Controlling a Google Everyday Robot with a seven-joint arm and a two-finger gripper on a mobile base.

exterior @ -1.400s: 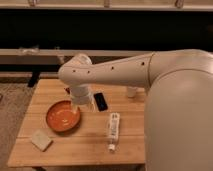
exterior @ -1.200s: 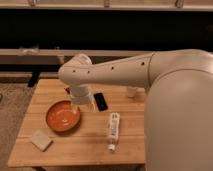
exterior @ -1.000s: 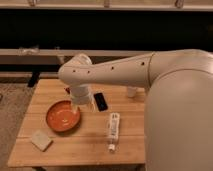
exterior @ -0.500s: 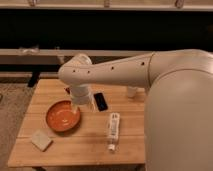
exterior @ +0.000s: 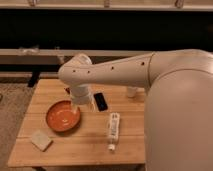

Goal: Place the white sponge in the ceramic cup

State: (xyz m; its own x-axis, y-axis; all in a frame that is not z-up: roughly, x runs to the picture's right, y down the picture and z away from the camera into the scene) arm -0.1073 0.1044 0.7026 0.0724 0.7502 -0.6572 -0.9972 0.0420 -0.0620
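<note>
Off-white and soft-looking, the small flat squarish sponge lies on the light wooden table, near its front left corner and well apart from my claw. The claw hangs released and empty just above the far right rim of the round orange bowl. That bowl sits between the claw and the sponge, so I judge that a low, straight sweep toward the sponge could clip the rim and shove the bowl onto it. The sponge is thin and close to the table edge. Coming down off-centre could nudge it over the side, or pinch only a corner that slips free on the lift. The small black flat rectangular object is just beside the claw on the other side, and the long white tube lies a little past it. Either could be dragged by a careless swing. The plain white ceramic cup stands further that way, partly hidden behind the forearm. It looks narrow, so the sponge may catch on its rim or tip it.
</note>
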